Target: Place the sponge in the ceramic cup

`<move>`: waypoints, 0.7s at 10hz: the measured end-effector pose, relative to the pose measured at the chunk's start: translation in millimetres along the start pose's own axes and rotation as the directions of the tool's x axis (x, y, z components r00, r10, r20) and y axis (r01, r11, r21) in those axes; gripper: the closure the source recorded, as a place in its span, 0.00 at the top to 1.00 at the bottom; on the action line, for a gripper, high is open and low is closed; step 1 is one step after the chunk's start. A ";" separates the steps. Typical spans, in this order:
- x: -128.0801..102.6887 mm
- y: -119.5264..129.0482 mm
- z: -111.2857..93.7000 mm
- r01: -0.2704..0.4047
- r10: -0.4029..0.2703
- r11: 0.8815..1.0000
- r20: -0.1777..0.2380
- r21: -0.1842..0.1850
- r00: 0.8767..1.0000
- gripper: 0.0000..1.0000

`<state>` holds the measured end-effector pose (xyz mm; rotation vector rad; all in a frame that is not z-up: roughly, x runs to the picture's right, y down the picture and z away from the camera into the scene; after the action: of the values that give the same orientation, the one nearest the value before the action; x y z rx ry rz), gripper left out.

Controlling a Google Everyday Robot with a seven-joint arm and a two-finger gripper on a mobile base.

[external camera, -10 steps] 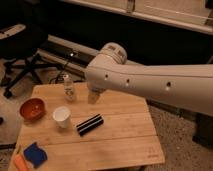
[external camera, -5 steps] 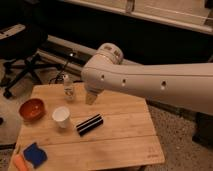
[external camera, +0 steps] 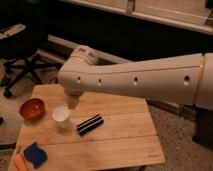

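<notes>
Sponge flat on table, front-left corner, just beside thin orange item. Ceramic cup upright, apart from sponge, between orange-red bowl and dark cylinder. Your gripper hangs just behind cup, jaws apart, nothing held.

Wooden table; orange-red bowl near its left edge; dark bar lying slantwise near the middle; thin orange item at the front-left corner; black office chair beyond the far-left corner.
</notes>
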<state>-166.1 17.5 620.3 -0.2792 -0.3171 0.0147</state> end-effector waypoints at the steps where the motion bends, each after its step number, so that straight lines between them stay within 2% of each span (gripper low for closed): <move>1: -20.3 15.2 4.8 0.052 -0.052 0.998 0.017 -0.021 0.999 0.80; 4: -64.0 59.5 11.7 0.178 -0.176 0.983 0.054 -0.049 0.983 0.80; 7: -93.6 97.6 22.5 0.303 -0.298 0.951 0.082 -0.060 0.951 0.80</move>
<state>-259.2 112.0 585.6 -0.2995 -0.4305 -0.2884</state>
